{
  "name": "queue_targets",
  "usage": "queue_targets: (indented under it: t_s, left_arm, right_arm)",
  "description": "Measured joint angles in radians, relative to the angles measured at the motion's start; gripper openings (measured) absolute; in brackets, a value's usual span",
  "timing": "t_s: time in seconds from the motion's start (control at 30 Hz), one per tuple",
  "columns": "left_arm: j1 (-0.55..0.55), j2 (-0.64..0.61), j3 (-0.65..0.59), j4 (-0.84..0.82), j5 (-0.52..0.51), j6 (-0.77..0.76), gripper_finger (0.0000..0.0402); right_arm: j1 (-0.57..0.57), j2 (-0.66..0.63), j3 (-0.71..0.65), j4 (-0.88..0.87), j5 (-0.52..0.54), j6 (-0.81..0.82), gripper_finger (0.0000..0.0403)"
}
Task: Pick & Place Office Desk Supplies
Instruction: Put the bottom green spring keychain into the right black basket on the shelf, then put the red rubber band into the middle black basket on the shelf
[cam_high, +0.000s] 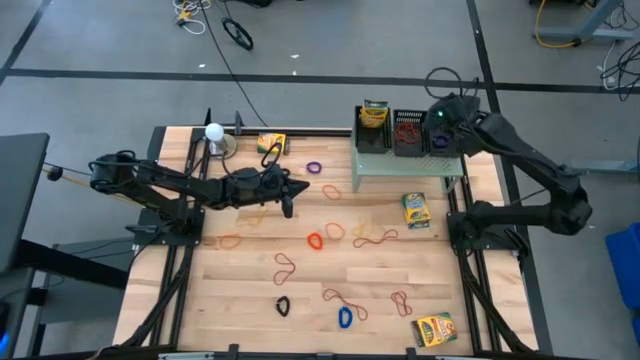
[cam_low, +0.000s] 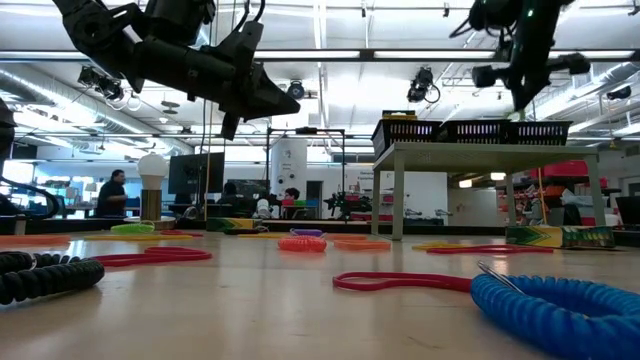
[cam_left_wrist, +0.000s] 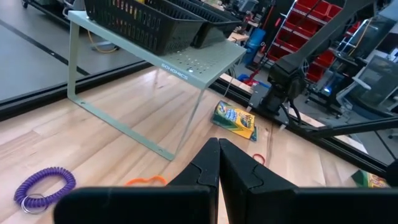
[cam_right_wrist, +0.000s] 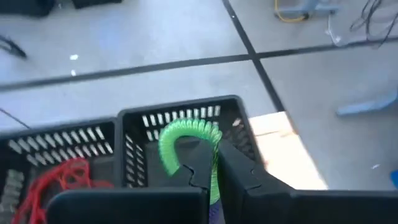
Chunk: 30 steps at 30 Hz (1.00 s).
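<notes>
While the right gripper (cam_right_wrist: 214, 163) hangs over the end mesh tray (cam_right_wrist: 134, 127) on the green shelf (cam_high: 372, 160), its jaws pinch a green coil band (cam_right_wrist: 180, 140). Over mid-table, the left gripper (cam_left_wrist: 219, 163) hovers closed and empty, above scattered bands (cam_high: 316, 241).

Pale green shelf (cam_left_wrist: 186, 65) — a short line of white lettering along its front edge, too small to make out. Crayon boxes — one beside the shelf's leg (cam_left_wrist: 235, 119), one at the table's near right corner (cam_high: 433, 329) — carry printed fronts, wording unreadable. No other text, number or sign on the table can be read.
</notes>
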Motion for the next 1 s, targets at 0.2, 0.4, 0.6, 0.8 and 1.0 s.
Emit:
queue_targets:
  t_s: [0.2, 0.4, 0.6, 0.8, 1.0]
  left_arm:
    - [0.000, 0.000, 0.000, 0.002, 0.006, 0.003, 0.0008]
    - [0.000, 0.000, 0.000, 0.003, 0.034, 0.003, 0.0008]
    - [0.000, 0.000, 0.000, 0.003, 0.061, -0.002, 0.0008]
    - [0.003, 0.000, 0.000, -0.005, 0.098, -0.003, 0.0008]
    - [0.003, -0.006, -0.002, -0.027, 0.091, -0.028, 0.0008]
  right_arm:
    - [-0.037, 0.007, -0.089, 0.108, 0.004, 0.157, 0.0018]
    - [-0.037, 0.007, -0.125, 0.119, 0.062, 0.287, 0.0030]
    - [-0.037, 0.007, -0.132, 0.136, 0.050, 0.292, 0.0088]
    - [-0.037, -0.008, -0.133, 0.136, -0.044, 0.255, 0.0139]
    - [-0.019, -0.100, -0.133, 0.154, -0.219, 0.016, 0.0138]
